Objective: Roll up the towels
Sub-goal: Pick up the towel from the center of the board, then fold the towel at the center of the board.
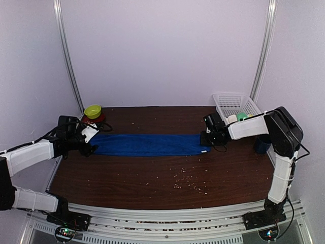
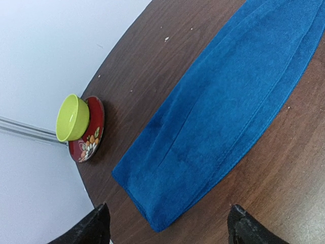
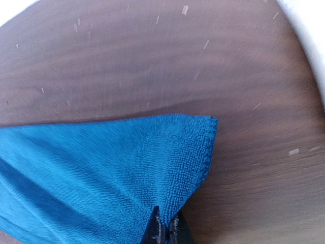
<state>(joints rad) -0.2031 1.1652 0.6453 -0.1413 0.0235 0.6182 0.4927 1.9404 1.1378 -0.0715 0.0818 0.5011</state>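
The royal blue towel (image 1: 147, 144) lies flat as a long folded strip across the brown table, left to right. My right gripper (image 1: 205, 138) is at its right end. In the right wrist view the gripper (image 3: 167, 229) is shut on the towel's (image 3: 101, 173) right end edge, well in from the corner, and the cloth puckers up into the jaws. My left gripper (image 1: 91, 142) hangs over the towel's left end, open. In the left wrist view its fingertips (image 2: 99, 226) stand wide apart to either side of the towel's (image 2: 223, 107) narrow end, clear of it. A small cream-white bundle (image 1: 232, 119) sits in the basket.
A lime-green bowl (image 1: 93, 111) on a red flowered saucer (image 2: 89, 134) stands at the back left, near the towel's left end. A white mesh basket (image 1: 231, 101) stands at the back right. A dark blue cup (image 1: 262, 144) is behind the right arm. Crumbs (image 1: 185, 180) dot the table.
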